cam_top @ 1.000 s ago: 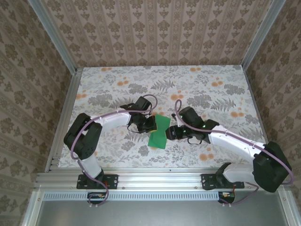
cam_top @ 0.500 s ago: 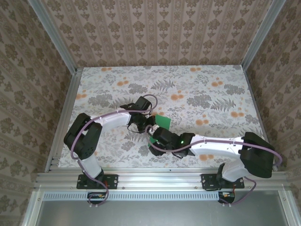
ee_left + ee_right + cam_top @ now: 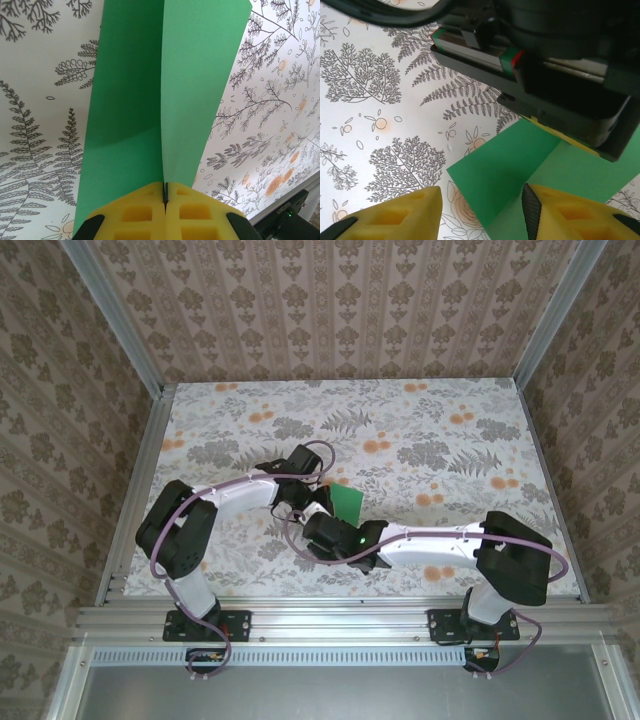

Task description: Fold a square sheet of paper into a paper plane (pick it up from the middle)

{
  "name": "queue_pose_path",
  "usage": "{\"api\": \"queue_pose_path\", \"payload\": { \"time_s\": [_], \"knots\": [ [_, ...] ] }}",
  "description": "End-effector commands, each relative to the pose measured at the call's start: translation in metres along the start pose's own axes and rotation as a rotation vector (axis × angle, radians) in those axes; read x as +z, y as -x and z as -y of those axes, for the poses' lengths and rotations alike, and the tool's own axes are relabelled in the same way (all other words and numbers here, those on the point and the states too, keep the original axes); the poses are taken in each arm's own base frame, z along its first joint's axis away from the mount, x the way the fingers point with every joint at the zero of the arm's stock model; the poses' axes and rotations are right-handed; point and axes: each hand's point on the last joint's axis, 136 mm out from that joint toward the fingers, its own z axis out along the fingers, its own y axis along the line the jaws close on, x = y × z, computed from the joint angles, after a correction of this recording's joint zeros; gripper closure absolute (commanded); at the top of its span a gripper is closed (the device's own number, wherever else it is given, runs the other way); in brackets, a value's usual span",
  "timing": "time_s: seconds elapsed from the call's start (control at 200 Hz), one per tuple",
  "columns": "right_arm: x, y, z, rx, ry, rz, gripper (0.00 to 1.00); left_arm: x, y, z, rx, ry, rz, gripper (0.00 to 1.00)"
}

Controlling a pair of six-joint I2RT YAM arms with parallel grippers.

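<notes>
we see left gripper [image 3: 165, 192] pinching the creased square sheet of paper [image 3: 150, 90] at bottom centre, right gripper [image 3: 482, 210] spread, sheet corner between its fingers, floral table [image 3: 380, 125]

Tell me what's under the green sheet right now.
The floral table shows around the square sheet of paper, which the left gripper pinches at its crease. Directly beneath, the paper hides everything.

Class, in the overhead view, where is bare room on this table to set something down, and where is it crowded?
Free: far half of the table, from back wall to the green paper. Crowded: near centre, where the left hand pinches it and the open right hand hovers at its edge.
</notes>
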Motion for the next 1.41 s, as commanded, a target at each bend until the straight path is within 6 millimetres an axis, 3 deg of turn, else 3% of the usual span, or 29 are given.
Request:
{"api": "queue_pose_path", "payload": {
  "time_s": [0.0,0.4,0.8,1.22,1.4],
  "knots": [
    [-0.002,0.001,0.010,-0.042,-0.077,-0.012,0.53,-0.004,-0.002,0.002,0.006,-0.001,-0.008,0.96],
    [-0.001,0.000,0.015,-0.042,-0.112,-0.025,0.69,-0.004,-0.002,0.003,0.008,-0.002,-0.007,0.95],
    [-0.007,0.005,0.018,-0.029,-0.125,-0.024,0.95,-0.006,-0.003,0.006,0.015,0.000,-0.006,0.94],
    [-0.013,0.005,0.016,0.043,-0.026,-0.009,1.00,-0.013,0.001,0.008,0.025,0.006,0.023,0.91],
    [-0.016,0.004,0.016,0.105,0.046,0.017,1.00,-0.018,0.004,0.008,0.023,0.018,0.044,0.84]
  ]
}}
